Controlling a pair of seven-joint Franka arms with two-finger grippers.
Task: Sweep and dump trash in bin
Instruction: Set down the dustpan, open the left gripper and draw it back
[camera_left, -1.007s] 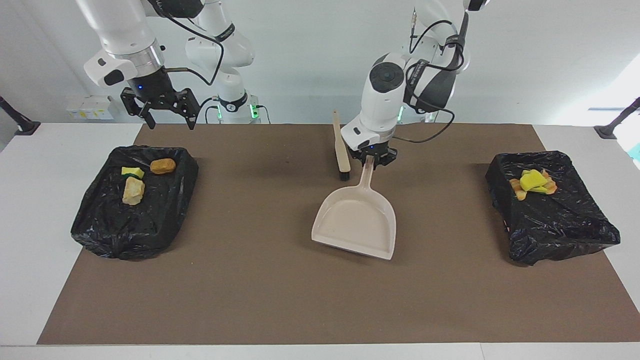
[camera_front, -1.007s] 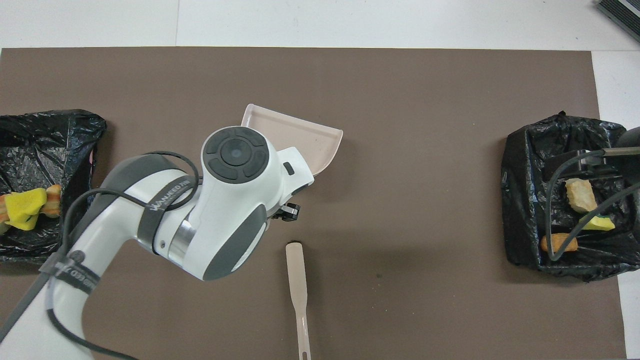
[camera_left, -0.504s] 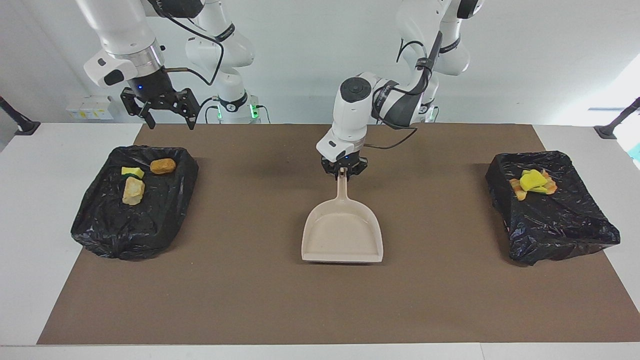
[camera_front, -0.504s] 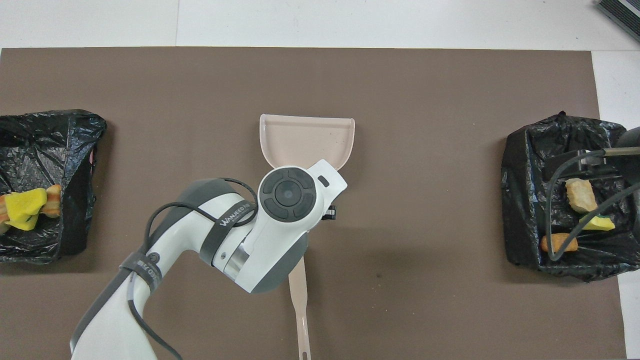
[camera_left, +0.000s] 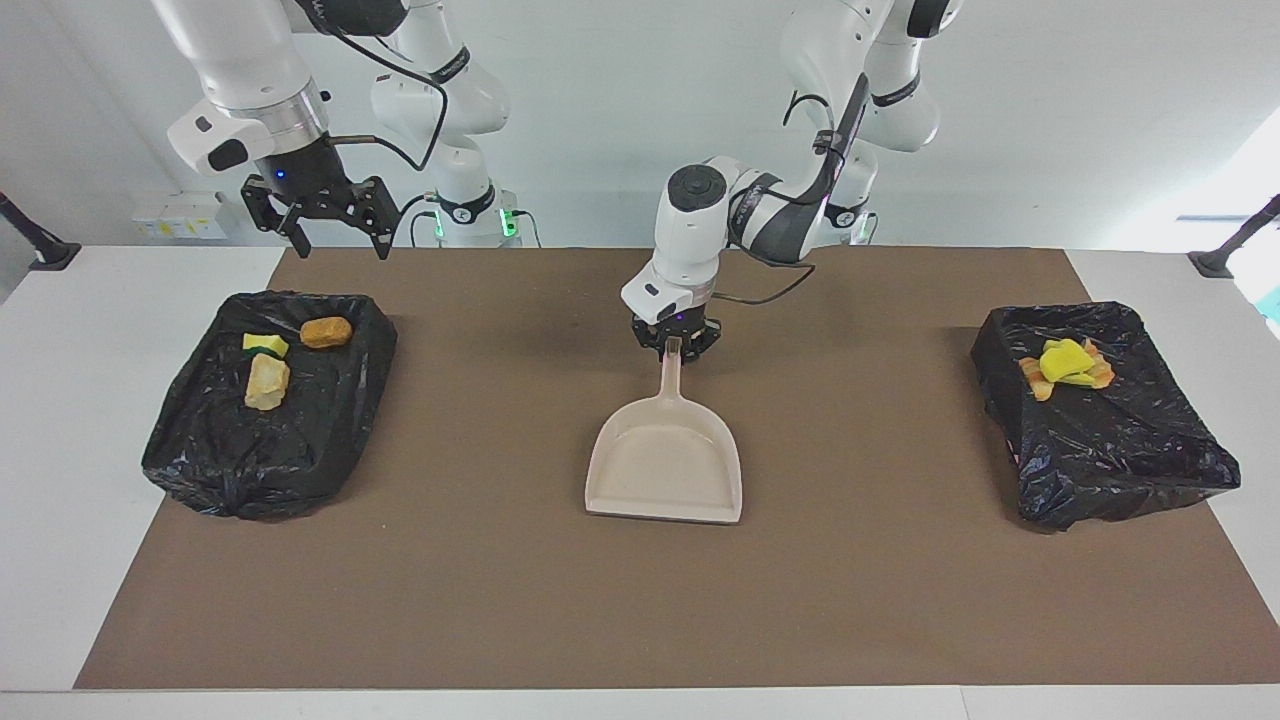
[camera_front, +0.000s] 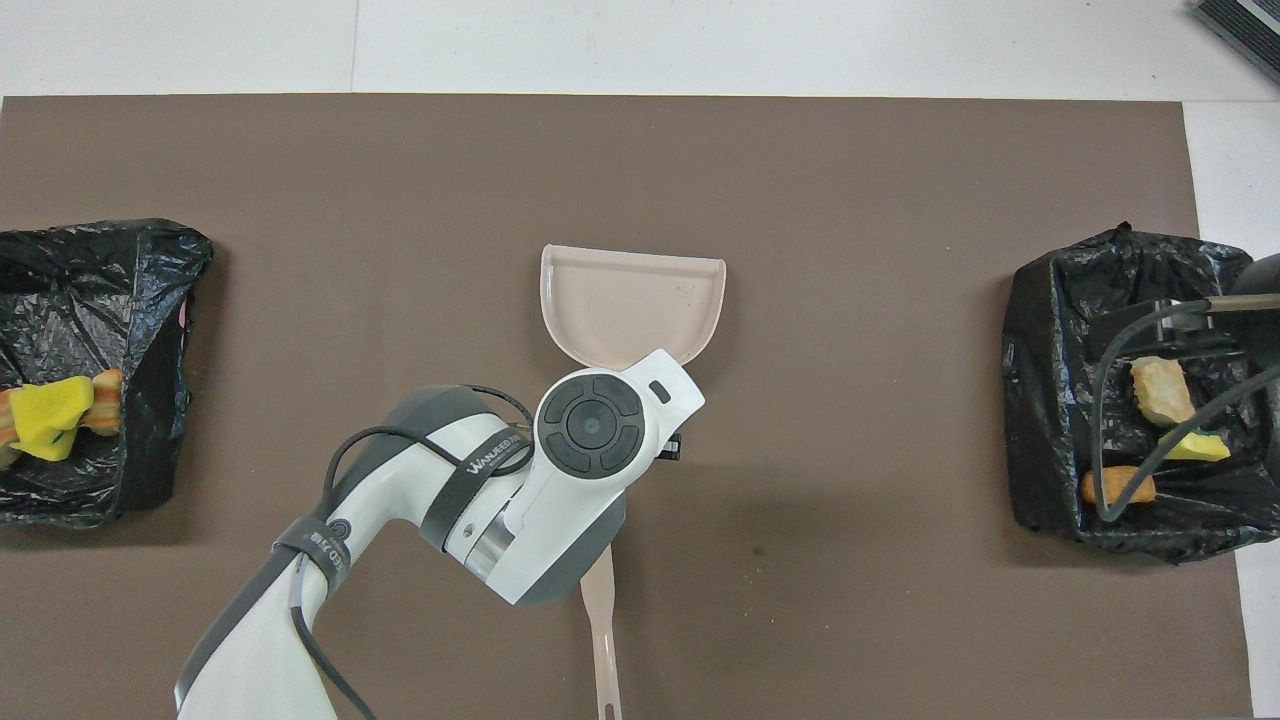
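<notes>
My left gripper (camera_left: 676, 346) is shut on the handle of the beige dustpan (camera_left: 668, 462), which lies flat and empty on the middle of the brown mat, mouth away from the robots. It also shows in the overhead view (camera_front: 632, 305), its handle hidden under my left arm. The trash lies in two black-lined bins. A yellow-green sponge piece (camera_left: 265, 345), an orange lump (camera_left: 326, 332) and a tan lump (camera_left: 266, 383) are in the bin (camera_left: 230, 470) at the right arm's end. Yellow sponge (camera_left: 1064, 361) and orange scraps are in the bin (camera_left: 1120, 460) at the left arm's end. My right gripper (camera_left: 333, 228) hangs open and empty over its bin's edge.
The beige brush (camera_front: 600, 630) lies on the mat nearer to the robots than the dustpan, partly under my left arm; it is hidden in the facing view. White table shows around the brown mat (camera_left: 500, 600).
My left gripper has carried the dustpan toward the right arm's end and turned it until its mouth points straight away from the robots. The right arm has not moved.
</notes>
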